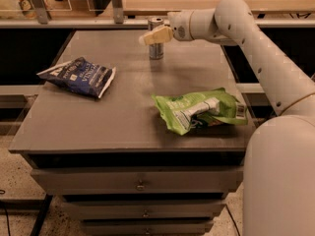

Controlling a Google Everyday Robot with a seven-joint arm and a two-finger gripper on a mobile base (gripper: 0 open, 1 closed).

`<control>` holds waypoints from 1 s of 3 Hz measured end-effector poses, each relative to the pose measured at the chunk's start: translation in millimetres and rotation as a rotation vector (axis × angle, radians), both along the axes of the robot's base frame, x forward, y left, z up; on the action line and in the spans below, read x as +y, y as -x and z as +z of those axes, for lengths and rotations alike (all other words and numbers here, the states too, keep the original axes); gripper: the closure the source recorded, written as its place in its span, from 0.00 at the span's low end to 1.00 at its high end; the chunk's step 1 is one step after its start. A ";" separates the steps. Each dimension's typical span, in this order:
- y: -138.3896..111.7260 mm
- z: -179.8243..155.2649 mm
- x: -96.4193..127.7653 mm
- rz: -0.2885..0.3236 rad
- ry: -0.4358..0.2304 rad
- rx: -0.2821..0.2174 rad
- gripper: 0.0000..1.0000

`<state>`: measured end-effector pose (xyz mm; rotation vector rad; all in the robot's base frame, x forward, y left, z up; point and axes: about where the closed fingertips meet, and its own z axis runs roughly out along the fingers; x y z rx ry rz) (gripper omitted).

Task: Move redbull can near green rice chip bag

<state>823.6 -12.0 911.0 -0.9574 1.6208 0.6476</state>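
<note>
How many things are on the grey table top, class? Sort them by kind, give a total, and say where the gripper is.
Snack bags: 2 (green rice chip bag, dark blue snack bag)
Cans: 1 (redbull can)
Total: 3
The gripper is at the can's upper part, at the far edge of the table.

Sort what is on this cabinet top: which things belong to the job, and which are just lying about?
Job: redbull can, toward the back; green rice chip bag, front right; gripper, at the can.
Lying about: dark blue snack bag, left side.
</note>
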 end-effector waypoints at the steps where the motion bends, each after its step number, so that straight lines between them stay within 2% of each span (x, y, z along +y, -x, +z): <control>1: -1.8 -2.0 4.5 0.002 0.006 -0.004 0.00; 2: -4.4 -3.6 9.5 0.007 -0.001 -0.010 0.18; 3: -5.8 -4.3 13.3 0.011 -0.001 -0.016 0.41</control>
